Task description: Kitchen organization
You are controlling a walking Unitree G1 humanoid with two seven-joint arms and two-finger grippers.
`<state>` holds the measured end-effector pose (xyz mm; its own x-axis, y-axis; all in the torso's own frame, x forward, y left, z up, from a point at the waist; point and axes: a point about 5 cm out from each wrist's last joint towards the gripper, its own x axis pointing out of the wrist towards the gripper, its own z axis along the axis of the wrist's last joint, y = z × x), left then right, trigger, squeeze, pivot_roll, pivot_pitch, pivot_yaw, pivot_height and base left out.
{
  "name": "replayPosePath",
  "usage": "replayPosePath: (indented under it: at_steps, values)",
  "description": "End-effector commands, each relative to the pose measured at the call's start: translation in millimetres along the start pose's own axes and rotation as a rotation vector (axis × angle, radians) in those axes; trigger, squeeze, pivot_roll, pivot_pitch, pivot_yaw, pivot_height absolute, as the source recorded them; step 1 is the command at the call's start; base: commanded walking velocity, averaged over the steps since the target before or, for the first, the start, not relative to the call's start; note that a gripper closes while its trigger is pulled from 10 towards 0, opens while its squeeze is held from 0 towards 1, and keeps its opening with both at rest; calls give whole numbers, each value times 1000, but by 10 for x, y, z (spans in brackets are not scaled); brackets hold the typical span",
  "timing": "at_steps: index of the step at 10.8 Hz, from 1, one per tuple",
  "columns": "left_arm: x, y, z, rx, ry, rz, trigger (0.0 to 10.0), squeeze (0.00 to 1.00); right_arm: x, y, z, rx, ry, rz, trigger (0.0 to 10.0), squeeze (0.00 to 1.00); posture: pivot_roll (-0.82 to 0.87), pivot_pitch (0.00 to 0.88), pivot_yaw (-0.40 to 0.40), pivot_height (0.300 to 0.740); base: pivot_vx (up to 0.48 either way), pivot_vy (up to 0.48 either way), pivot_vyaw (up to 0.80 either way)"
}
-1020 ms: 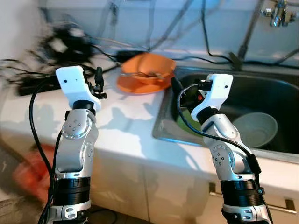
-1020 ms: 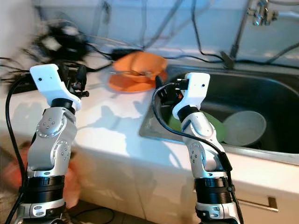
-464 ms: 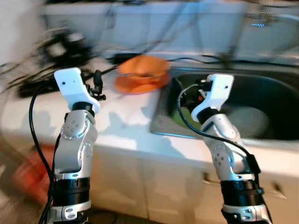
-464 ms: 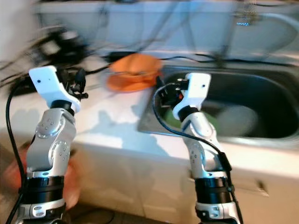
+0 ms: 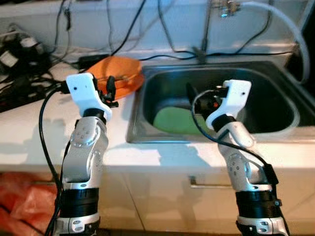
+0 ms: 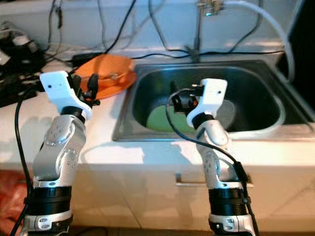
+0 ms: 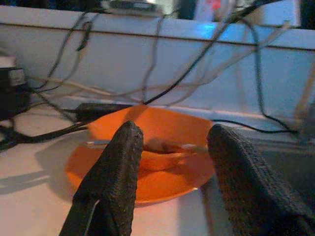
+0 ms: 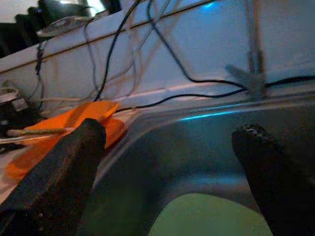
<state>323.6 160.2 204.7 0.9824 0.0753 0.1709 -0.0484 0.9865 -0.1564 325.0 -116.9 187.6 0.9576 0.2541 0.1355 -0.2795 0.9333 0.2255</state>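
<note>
1. View: over the last second the whole picture has shifted and sharpened, so the camera has moved, not the dishes. The sink [image 5: 275, 129] now sits squarely ahead; a second ago it lay off to the right, and half a second ago the picture was blurred.

2. Left pincer [image 7: 172, 162]: raised over the worktop [image 5: 29, 132], released, fingers [image 7: 110, 182] spread and holding nothing. It points at the orange dishes [image 7: 147, 162], framed between the fingers but well short of them.

3. Right pincer [image 8: 167, 172]: raised over the sink basin, released, empty. Its arm posture matches the earlier pictures.

4. Orange dishes: a bowl on a plate, on the worktop just left of the sink. A thin utensil [image 7: 172, 146] lies across the bowl; its kind cannot be told.

5. Sink contents: a green plate [image 5: 174, 120] lies flat on the bottom. A pale bowl [image 6: 226, 112] sits beside it, partly behind the right arm.

6. Surroundings: cables [image 5: 29, 54] clutter the back left of the worktop. A tap [image 5: 224, 6] and hose [image 5: 290, 34] stand behind the sink.

7. Judgement: the approach is still under way and nothing is grasped yet. Sorting has not begun. The left pincer is best placed for the orange dishes, the right for the sink.
</note>
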Motion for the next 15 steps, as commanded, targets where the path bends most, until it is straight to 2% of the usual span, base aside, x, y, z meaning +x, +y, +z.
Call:
replayPosePath:
  at_steps: [1, 4, 6, 8, 9, 10, 11, 14, 15]
  values:
    - [-6, 90, -15, -7, 16, 47, 10000, 0, 13, 54, 18, -10, -5, 19, 10000, 0, 106, 4, 93, 740, 0, 0, 0]
    - [-1, 147, -12, 6, 15, 87, 10000, 0, 3, 48, 8, -13, -1, 22, 10000, 0, 106, 7, 95, 740, 0, 0, 0]
    - [18, 202, -93, 2, 79, 99, 10000, 0, -10, 75, 6, -5, 2, 46, 10000, 0, 107, 13, 95, 740, 0, 0, 0]
    - [70, 233, -148, -8, 122, 90, 10000, 0, -17, 119, 31, -13, 24, 113, 10000, 0, 103, 28, 95, 740, 0, 0, 0]
    - [107, 218, -176, -15, 153, 73, 10000, 0, -34, 166, 43, -53, 87, 211, 10000, 0, 100, 41, 94, 740, 0, 0, 0]
    - [146, 190, -222, -16, 192, 52, 10000, 0, -84, 223, 31, -86, 158, 310, 10000, 0, 93, 59, 94, 740, 0, 0, 0]
    - [174, 171, -243, -21, 207, 41, 10000, 0, -174, 240, 20, -107, 190, 358, 10000, 0, 83, 83, 94, 740, 0, 0, 0]
    - [262, 144, -291, -28, 252, 21, 10000, 0, -390, 233, -14, -107, 272, 386, 10000, 0, 61, 145, 90, 740, 0, 0, 0]
    - [292, 148, -322, -17, 269, 19, 10000, 0, -453, 228, -14, -137, 297, 393, 10000, 0, 45, 163, 92, 740, 0, 0, 0]
